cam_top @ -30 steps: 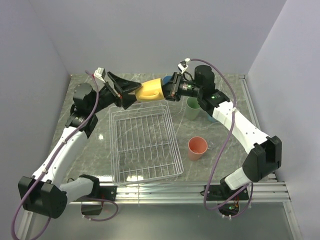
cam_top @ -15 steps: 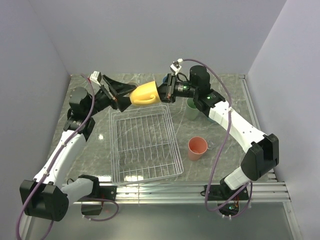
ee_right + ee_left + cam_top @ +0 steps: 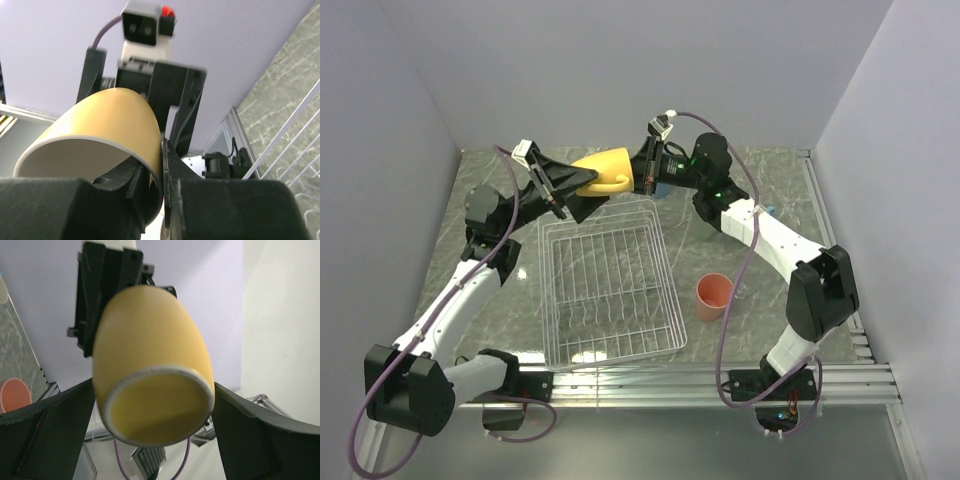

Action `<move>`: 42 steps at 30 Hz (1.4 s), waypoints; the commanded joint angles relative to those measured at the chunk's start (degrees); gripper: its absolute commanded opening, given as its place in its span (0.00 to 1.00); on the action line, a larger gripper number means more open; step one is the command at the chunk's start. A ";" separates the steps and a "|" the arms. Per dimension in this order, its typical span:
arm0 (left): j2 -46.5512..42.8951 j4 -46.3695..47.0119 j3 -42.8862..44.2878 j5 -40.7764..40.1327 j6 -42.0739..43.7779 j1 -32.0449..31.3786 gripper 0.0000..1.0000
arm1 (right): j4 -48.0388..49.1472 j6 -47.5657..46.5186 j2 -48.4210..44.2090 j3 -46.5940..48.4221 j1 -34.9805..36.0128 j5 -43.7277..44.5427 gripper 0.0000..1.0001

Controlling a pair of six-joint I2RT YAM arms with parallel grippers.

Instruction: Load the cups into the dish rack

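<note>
From above, we see the yellow plastic mug with a handle (image 3: 603, 172) lying sideways in the air, over the far edge of the white wire dish rack (image 3: 610, 300). The right end effector (image 3: 634, 177) is clamped on it. The left end effector (image 3: 582, 193) has its fingers spread wide either side of the mug's other end, and we judge this a handover. A salmon-pink tumbler (image 3: 713, 296) stands on the grey marbled surface (image 3: 695, 250) beside the rack.

In the left wrist view the mug sits between the parted fingers (image 3: 45, 435), not gripped.

In the right wrist view that arm's fingers pinch the mug's wall at its rim.
</note>
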 commanded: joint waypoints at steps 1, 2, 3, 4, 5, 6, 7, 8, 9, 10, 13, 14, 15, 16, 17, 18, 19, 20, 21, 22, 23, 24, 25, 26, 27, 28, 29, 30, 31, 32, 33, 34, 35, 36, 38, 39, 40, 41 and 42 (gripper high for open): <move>-0.24 4.74 1.41 2.60 -1.10 -1.14 0.99 | 10.74 4.54 0.11 2.62 -0.36 0.99 0.00; -0.51 3.43 1.76 2.34 -0.06 -1.14 0.99 | 10.48 4.19 0.11 2.19 -0.36 1.16 0.00; -0.51 2.29 2.03 2.33 -0.05 -1.14 0.99 | 10.48 4.01 0.03 2.18 -0.36 1.16 0.00; -0.94 0.97 2.20 1.81 0.73 -1.14 0.99 | 10.39 3.84 -0.15 1.83 -0.36 0.99 0.00; -1.12 -0.35 2.46 1.63 1.61 -1.14 0.99 | 10.22 3.75 -0.41 1.48 -0.36 0.81 0.00; -1.30 -1.66 2.73 1.19 3.45 -1.05 0.99 | 10.21 3.58 -1.02 1.04 -0.36 0.64 0.00; -1.47 -4.81 3.51 1.02 4.51 -0.96 0.99 | 10.30 3.40 -1.46 0.61 -0.27 0.46 0.00; -1.56 -6.15 4.04 0.49 6.35 -0.79 0.99 | 9.69 3.05 -1.90 -0.18 -0.44 0.11 0.00; -1.74 -7.90 4.48 0.14 7.41 -0.70 0.99 | 9.16 2.00 -2.86 -0.45 -0.36 0.02 0.00; -1.65 -12.44 5.71 -0.13 8.73 -0.61 0.99 | 8.55 1.38 -3.31 -0.89 -0.53 0.02 0.00; -1.91 -17.15 7.30 -1.88 12.87 -0.08 0.99 | 6.26 -0.55 -4.72 -1.16 -0.71 -0.24 0.00; -2.00 -15.84 6.78 -1.97 11.30 0.00 0.99 | 5.48 -0.82 -4.81 -1.16 -0.71 -0.33 0.00; -2.18 -14.26 6.17 -1.89 10.33 0.18 0.99 | 5.03 -1.52 -5.07 -1.24 -0.80 -0.59 0.00; -2.35 -12.16 4.94 -2.06 9.36 0.18 1.00 | 4.25 -1.96 -5.16 -1.59 -0.80 -0.59 0.00; -2.35 -10.22 4.67 -2.15 8.57 0.18 0.99 | 4.06 -2.31 -5.25 -1.86 -0.80 -0.59 0.00; -2.18 -10.12 4.66 -1.98 8.04 0.18 0.99 | 4.06 -2.58 -5.51 -2.21 -0.80 -0.42 0.00; -1.66 -10.29 5.10 -1.80 8.21 0.18 0.99 | 4.06 -2.58 -5.51 -2.56 -0.80 -0.33 0.00; -1.48 -9.94 5.37 -1.62 8.39 0.18 0.99 | 4.24 -2.49 -5.51 -2.82 -0.80 -0.24 0.00; -1.39 -9.50 5.63 -1.36 8.30 0.09 0.99 | 4.59 -2.14 -5.42 -3.00 -0.71 -0.16 0.00; -1.21 -9.50 5.72 -1.01 8.47 0.09 0.99 | 4.85 -1.97 -5.34 -3.09 -0.80 0.02 0.00; -1.04 -10.20 6.07 -1.01 9.26 0.09 0.99 | 5.29 -1.70 -5.25 -2.92 -0.71 0.02 0.00; -1.04 -10.90 6.33 -1.01 9.53 0.09 0.99 | 5.38 -1.18 -4.64 -2.57 -0.80 0.02 0.00; -1.12 -10.73 6.42 -1.18 9.62 0.09 0.99 | 5.82 -0.82 -4.28 -2.04 -0.80 0.11 0.00; -1.12 -10.30 6.16 -1.10 9.18 0.09 0.99 | 5.99 -0.65 -4.02 -1.69 -0.71 0.11 0.00; -1.04 -8.99 5.72 -1.18 8.83 -0.08 1.00 | 5.91 -0.65 -3.58 -1.34 -0.62 0.28 0.00; -1.12 -8.54 5.55 -1.36 8.48 -0.08 0.99 | 5.82 -0.65 -3.40 -0.90 -0.71 0.37 0.00; -1.21 -8.18 5.46 -1.27 8.13 -0.17 0.99 | 5.65 -0.56 -3.23 -0.72 -0.80 0.55 0.00; -1.21 -8.18 5.46 -1.44 8.21 -0.43 1.00 | 5.73 -0.30 -2.88 -0.54 -0.71 0.55 0.00; -1.21 -8.79 5.63 -1.45 8.39 -0.61 0.99 | 6.25 -0.12 -2.70 -0.45 -0.71 0.46 0.00; -1.12 -9.06 5.63 -1.62 8.91 -0.70 0.97 | 6.43 -0.03 -2.52 -0.45 -0.62 0.37 0.00; -1.12 -9.32 5.72 -1.62 9.09 -0.96 0.93 | 6.70 0.32 -2.44 -0.63 -0.71 0.37 0.00; -1.21 -8.71 5.55 -1.71 9.00 -1.05 0.85 | 6.87 0.41 -2.43 -0.89 -0.62 0.37 0.00; -1.12 -8.10 5.37 -1.71 8.48 -1.22 0.74 | 6.70 0.32 -2.52 -0.98 -0.53 0.46 0.00; -0.95 -7.75 5.11 -1.88 8.30 -1.40 0.59 | 6.61 0.15 -2.70 -1.24 -0.27 0.55 0.00; -0.86 -7.74 4.93 -2.50 8.39 -1.84 0.48 | 6.35 -0.20 -2.87 -1.68 -0.27 0.46 0.00; -0.77 -7.92 5.02 -2.67 8.48 -1.93 0.46 | 6.09 -0.55 -2.96 -1.77 -0.18 0.29 0.00; -0.68 -8.18 5.19 -2.68 8.65 -2.10 0.44 | 5.91 -0.64 -3.14 -1.86 -0.18 0.20 0.00; -0.51 -8.36 5.28 -2.68 8.91 -2.19 0.34 | 5.65 -0.82 -3.14 -1.95 -0.09 0.02 0.00; -0.60 -8.53 5.54 -2.76 9.00 -2.19 0.31 | 5.38 -1.26 -3.31 -2.12 -0.01 -0.07 0.00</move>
